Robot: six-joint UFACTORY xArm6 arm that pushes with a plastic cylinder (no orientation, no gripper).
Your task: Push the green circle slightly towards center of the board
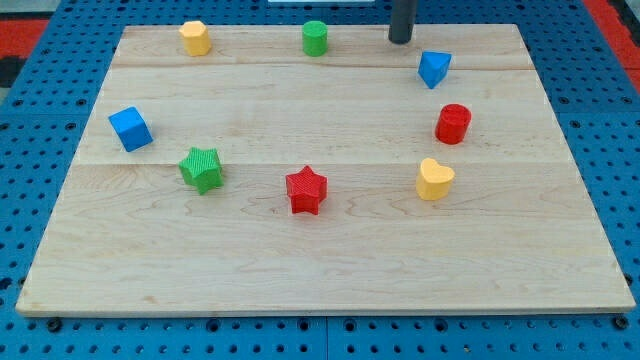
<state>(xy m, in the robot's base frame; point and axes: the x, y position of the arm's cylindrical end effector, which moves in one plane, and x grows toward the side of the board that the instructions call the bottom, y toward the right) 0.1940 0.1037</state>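
The green circle is a short green cylinder standing near the top edge of the wooden board, a little left of the middle. My tip is the lower end of the dark rod, resting on the board near the top edge. It is to the right of the green circle, with a clear gap between them, and up-left of the blue triangular block.
A yellow block sits at the top left, a blue cube at the left, a green star and a red star lower down. A red cylinder and a yellow heart are at the right.
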